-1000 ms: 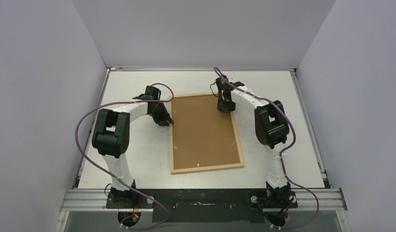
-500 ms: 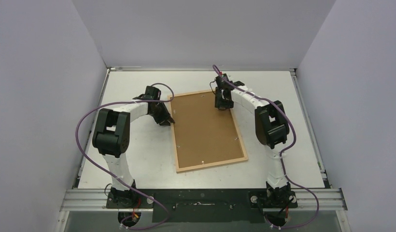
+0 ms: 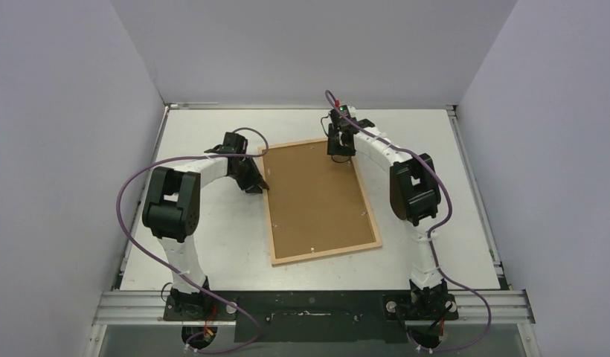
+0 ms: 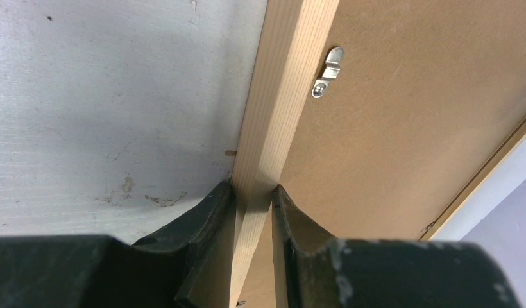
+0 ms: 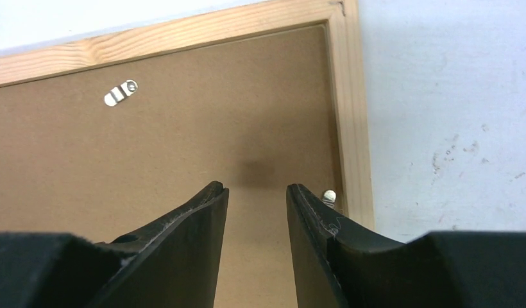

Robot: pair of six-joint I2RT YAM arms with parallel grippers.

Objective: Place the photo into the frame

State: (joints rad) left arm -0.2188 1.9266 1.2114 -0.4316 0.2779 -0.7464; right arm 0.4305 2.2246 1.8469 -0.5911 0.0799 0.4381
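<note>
The frame point(image 3: 328, 253) lies face down on the white table, its light-wood rails around a brown backing board point(image 3: 317, 197). My left gripper point(image 3: 262, 184) is shut on the frame's left rail point(image 4: 283, 77) near the far corner, one finger on either side of the wood. The right gripper point(image 3: 341, 156) hovers open over the backing board point(image 5: 183, 141) by the frame's far right corner point(image 5: 350, 115), with nothing between its fingers. The photo is not in view.
Small metal turn clips point(image 5: 120, 93) point(image 4: 329, 70) sit along the inner edge of the rails. White table point(image 3: 436, 223) surrounds the frame, with grey walls on three sides and the arm bases at the near edge.
The frame has swung, its near end shifting to the right. The right gripper has moved toward the far edge of the frame. The left gripper keeps its hold.
</note>
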